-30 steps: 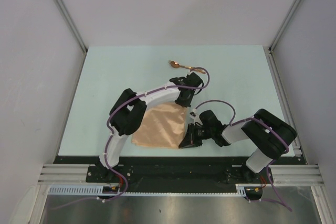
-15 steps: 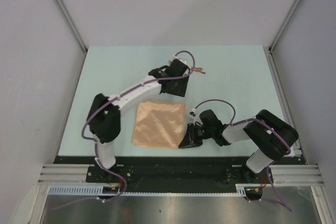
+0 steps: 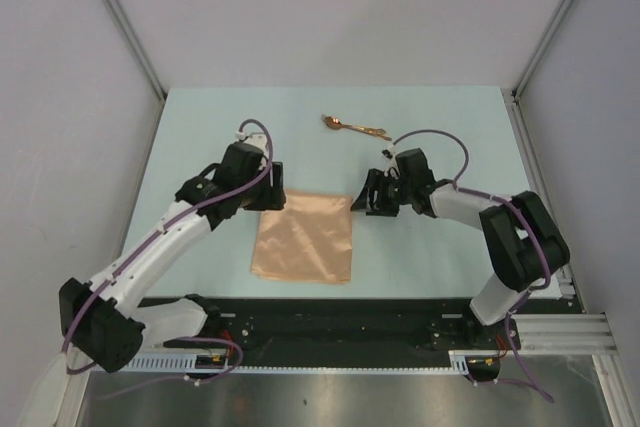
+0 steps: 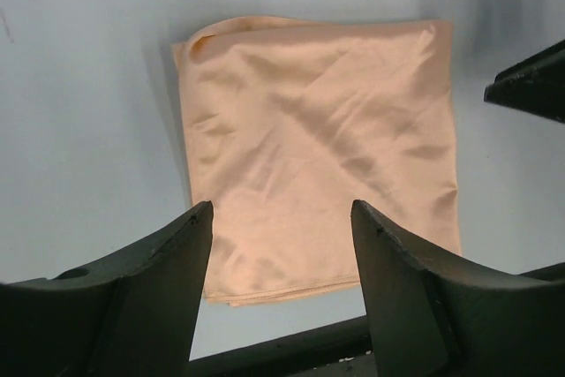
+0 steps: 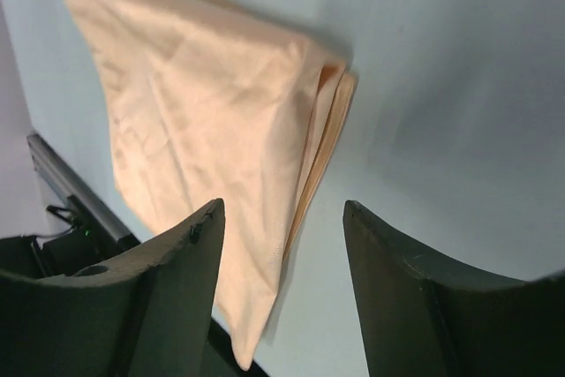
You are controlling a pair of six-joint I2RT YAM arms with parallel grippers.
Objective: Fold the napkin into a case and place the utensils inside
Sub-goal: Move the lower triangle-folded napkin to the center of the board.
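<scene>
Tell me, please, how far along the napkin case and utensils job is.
Done: the napkin lies flat on the table as a folded rectangle, its layered edge showing in the right wrist view. In hand: nothing; the left jaws and right jaws stand open and empty near its far corners. Left: the utensils lie at the far side, outside the napkin, not yet placed inside.

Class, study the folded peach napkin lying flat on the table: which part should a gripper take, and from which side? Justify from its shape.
The napkin is probably best taken by the edge where its stacked layers show, coming in low from the side of the right gripper. It lies flat, so only that thicker edge gives open jaws something to pinch.
</scene>
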